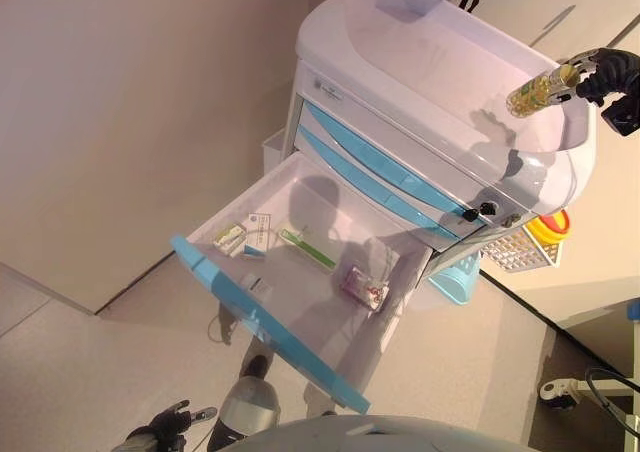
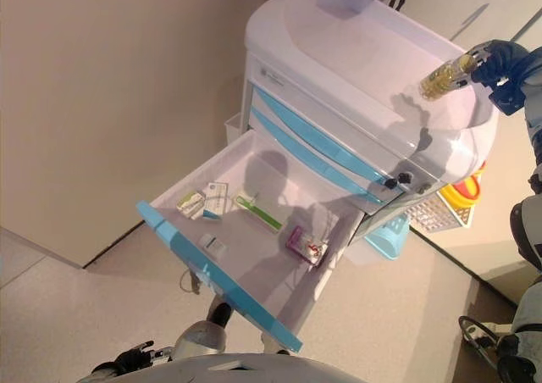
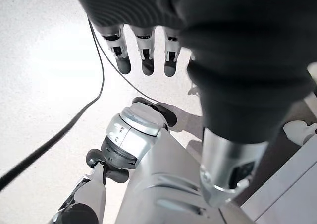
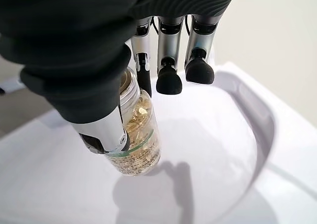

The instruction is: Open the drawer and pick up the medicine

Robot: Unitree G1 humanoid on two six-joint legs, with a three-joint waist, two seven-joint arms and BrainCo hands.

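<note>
A clear medicine bottle full of yellow capsules hangs just above the white cart's recessed top, near its right end. My right hand is shut on it, thumb and one finger pinching its neck while the other fingers stick out past it. The bottle lies tilted, base toward the cart's middle. The cart's lowest drawer with a blue front stands pulled fully out. Small boxes, a green-striped box and a pink blister pack lie inside. My left hand hangs low beside the drawer front, open and empty.
Two shut blue drawers sit above the open one. A wire basket, a yellow container and a light blue bin hang on the cart's right side, and a white bin on its left. A beige wall runs along the left.
</note>
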